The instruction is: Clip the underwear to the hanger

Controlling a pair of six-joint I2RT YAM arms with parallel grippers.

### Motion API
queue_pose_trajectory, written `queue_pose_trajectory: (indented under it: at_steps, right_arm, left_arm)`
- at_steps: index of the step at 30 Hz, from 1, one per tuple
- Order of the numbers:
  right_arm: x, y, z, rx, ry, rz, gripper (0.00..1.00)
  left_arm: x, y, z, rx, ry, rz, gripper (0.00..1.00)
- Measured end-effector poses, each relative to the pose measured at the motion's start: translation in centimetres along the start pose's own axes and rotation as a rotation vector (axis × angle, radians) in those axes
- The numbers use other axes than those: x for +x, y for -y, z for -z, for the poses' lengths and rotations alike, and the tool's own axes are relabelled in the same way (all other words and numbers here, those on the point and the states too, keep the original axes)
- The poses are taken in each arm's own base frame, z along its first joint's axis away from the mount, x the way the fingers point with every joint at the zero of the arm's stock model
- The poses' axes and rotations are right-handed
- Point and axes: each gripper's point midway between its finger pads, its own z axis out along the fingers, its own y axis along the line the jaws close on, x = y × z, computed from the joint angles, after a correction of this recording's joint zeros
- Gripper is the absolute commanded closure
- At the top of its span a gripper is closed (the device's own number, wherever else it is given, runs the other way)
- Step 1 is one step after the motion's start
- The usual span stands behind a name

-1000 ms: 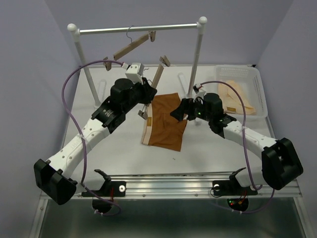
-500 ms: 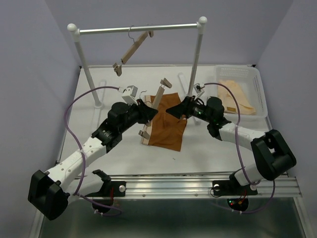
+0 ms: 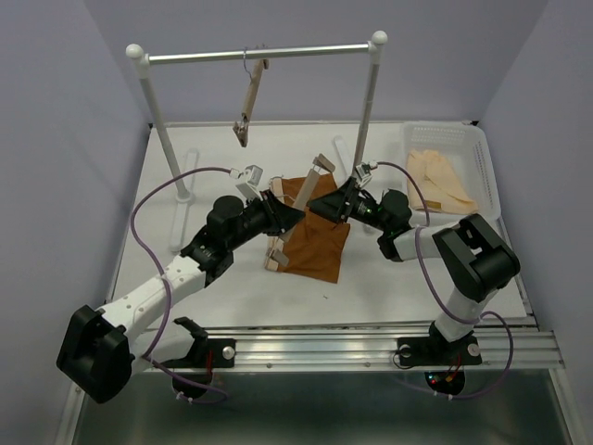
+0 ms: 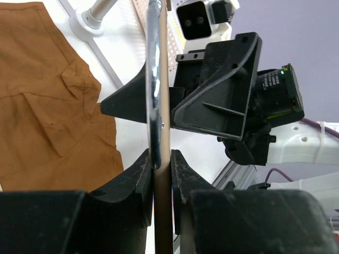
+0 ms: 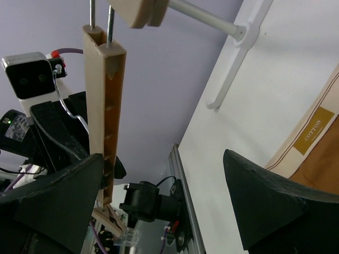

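Note:
The rust-brown underwear [image 3: 318, 243] lies flat on the white table, its tan waistband to the left. My left gripper [image 3: 288, 216] is shut on the middle of the light-wood hanger [image 3: 298, 209], which slants over the underwear's left part with a clip at each end. In the left wrist view the jaws [image 4: 161, 164] pinch the hanger [image 4: 163, 95] and its wire hook, with the underwear [image 4: 42, 106] below left. My right gripper [image 3: 321, 205] stands open right next to the hanger's upper half. In the right wrist view the gripper [image 5: 164, 196] gapes, and the hanger's wooden end [image 5: 103, 106] stands by its left finger.
A second hanger [image 3: 250, 100] dangles from the steel rail [image 3: 306, 50] on white posts at the back. A white basket [image 3: 477, 153] with pale cream garments [image 3: 443, 179] sits at the back right. The rail's right post [image 3: 368, 111] stands just behind the right gripper.
The left arm has carried the hanger right and down over the underwear. The right arm has reached left to meet it. The hanger on the rail has turned to point nearly front to back.

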Motion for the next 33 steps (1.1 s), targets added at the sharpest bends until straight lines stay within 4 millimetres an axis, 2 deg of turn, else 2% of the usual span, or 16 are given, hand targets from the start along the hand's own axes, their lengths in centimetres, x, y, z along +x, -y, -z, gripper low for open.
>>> queue_pose_trajectory:
  at_steps: [4,11,14,18,22,27,33]
  right_arm:
    - [0.2,0.4,0.0,0.003,-0.004,-0.047,0.0]
    - [-0.7,-0.9,-0.6,-0.038,0.009,-0.027,0.0]
    - [-1.2,-1.5,-1.0,-0.057,0.009,-0.018,0.04]
    - [-1.9,-2.1,-1.9,-0.084,0.015,-0.009,0.22]
    - [-2.1,-2.1,-2.2,-0.092,0.014,-0.013,0.28]
    - [-2.2,-2.6,-2.5,-0.103,0.015,-0.019,0.49]
    - [-1.8,-3.0,-2.7,-0.112,0.01,-0.035,0.64]
  left_arm:
    - [0.1,0.0,-0.2,0.006,-0.007,0.005,1.0]
    - [0.5,-0.2,-0.8,0.014,-0.023,0.015,1.0]
    - [1.1,-0.7,-1.3,0.007,-0.049,0.023,1.0]
    - [1.4,-0.8,-1.7,0.01,-0.065,0.028,1.0]
    - [1.3,-0.5,-1.9,0.023,-0.07,0.028,1.0]
    - [1.1,-0.2,-2.3,0.041,-0.066,0.027,1.0]
    - [0.7,0.6,-2.4,0.074,-0.052,0.038,1.0]
